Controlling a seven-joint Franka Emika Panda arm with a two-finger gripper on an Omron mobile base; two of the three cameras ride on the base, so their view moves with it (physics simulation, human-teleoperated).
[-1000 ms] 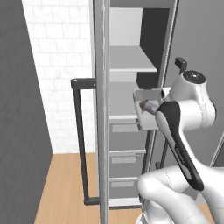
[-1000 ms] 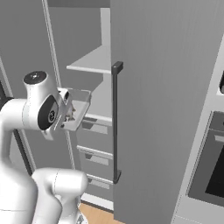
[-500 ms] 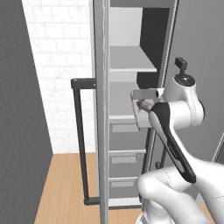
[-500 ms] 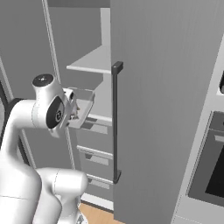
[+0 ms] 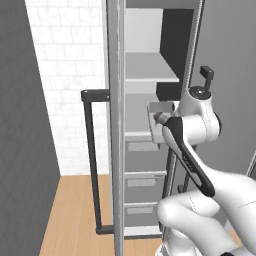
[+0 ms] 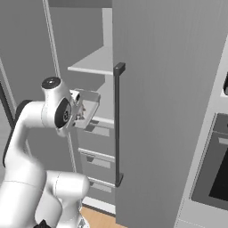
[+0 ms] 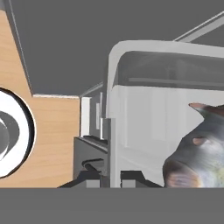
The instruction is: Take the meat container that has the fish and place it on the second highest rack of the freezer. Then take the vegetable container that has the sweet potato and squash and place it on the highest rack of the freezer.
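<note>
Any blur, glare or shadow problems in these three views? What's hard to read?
Left base view: flat even light, no glare; the open door's edge cuts across the freezer, and the tray is half hidden by the arm. Right base view: soft and low in detail, the tray reads as a pale shape. Hand view: very close, the fish is cropped at the right edge, the tray wall looks washed out.

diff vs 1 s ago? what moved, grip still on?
The arm has carried the meat container further in toward the freezer shelves, leftward in the left base view and up-right in the right base view. The claw stays shut on the tray's wall, the fish still inside. Freezer door, drawers and base have not moved.
</note>
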